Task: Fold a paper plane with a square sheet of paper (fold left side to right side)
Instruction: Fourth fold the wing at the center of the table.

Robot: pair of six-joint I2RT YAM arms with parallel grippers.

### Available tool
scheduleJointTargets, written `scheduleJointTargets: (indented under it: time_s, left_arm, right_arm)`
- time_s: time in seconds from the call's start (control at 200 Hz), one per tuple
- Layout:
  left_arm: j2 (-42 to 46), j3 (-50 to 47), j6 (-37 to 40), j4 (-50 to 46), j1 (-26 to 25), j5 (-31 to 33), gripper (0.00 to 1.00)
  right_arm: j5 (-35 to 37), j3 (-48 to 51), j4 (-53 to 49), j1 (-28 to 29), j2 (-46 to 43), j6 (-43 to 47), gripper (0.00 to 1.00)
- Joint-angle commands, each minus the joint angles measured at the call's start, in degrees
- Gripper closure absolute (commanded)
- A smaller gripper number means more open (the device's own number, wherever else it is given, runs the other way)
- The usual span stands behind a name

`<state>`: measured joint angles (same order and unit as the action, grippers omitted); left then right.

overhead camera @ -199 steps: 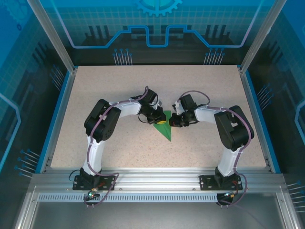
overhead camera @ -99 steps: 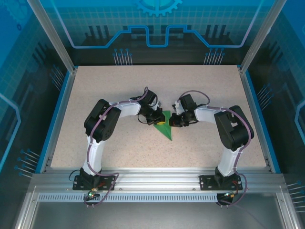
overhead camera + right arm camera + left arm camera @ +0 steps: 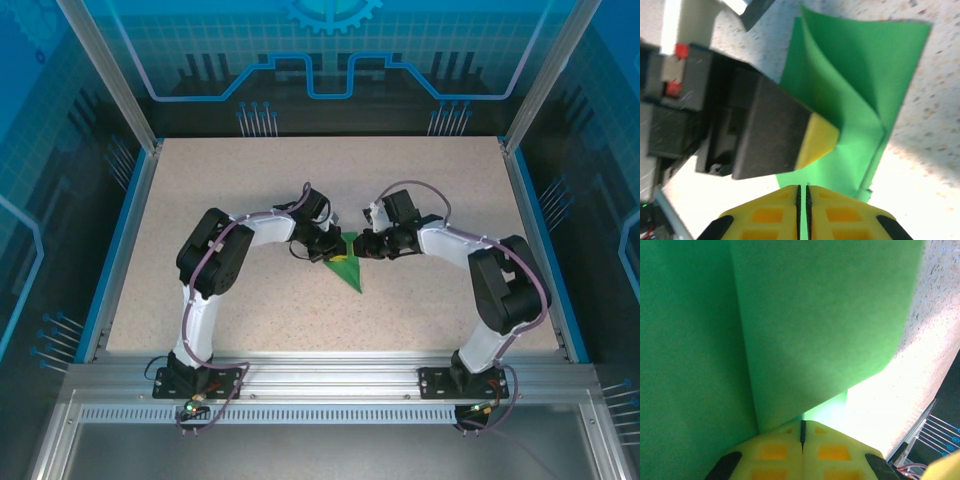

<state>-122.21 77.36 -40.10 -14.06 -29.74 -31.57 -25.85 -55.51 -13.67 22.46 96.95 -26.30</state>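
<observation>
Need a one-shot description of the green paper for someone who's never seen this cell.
Start at the speckled beige table inside the blue-walled enclosure and look at its centre, where the left gripper and right gripper meet. The folded green paper lies there, a narrow triangle pointing toward the table's near edge. Nothing else there is bright green.

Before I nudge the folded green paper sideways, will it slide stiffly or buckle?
Probably buckle: the paper plane has a flap curling off the layer beneath, so it looks thin and floppy. It seems light enough to skid on the table, but the left gripper rests on it and would likely pin that spot.
</observation>
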Motion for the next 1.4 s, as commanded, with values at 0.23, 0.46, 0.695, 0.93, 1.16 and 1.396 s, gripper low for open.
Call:
scheduleJointTargets:
  time_s: [0.23, 0.46, 0.695, 0.93, 1.16, 1.396]
  left_arm:
    - [-0.5, -2.8, 0.9, -3.6, -0.2, 2.0, 0.95]
    - [-0.5, -2.7, 1.0, -3.7, -0.2, 2.1, 0.95]
    - [-0.4, -2.6, 1.0, -3.8, -0.2, 2.2, 0.95]
    - [-0.6, -2.4, 1.0, -4.0, -0.1, 2.2, 0.95]
    - [-0.5, -2.5, 1.0, -4.1, 0.0, 2.4, 0.95]
    - [-0.5, -2.6, 1.0, -4.1, 0.2, 2.6, 0.95]
  right_arm:
    - [-10.5, 4.0, -1.0, 2.3, 1.0, -3.6, 0.90]
    - [-9.3, 2.7, -4.5, 3.2, 3.9, -1.6, 0.90]
    - [-6.7, 2.7, -7.1, 3.6, 5.4, 0.2, 0.90]
    - [-4.7, 2.7, -9.2, 4.0, 6.5, 1.2, 0.90]
    - [-3.0, 2.4, -10.9, 4.2, 6.6, 1.8, 0.89]
    - [-3.1, 2.6, -11.9, 4.5, 6.9, 2.3, 0.89]
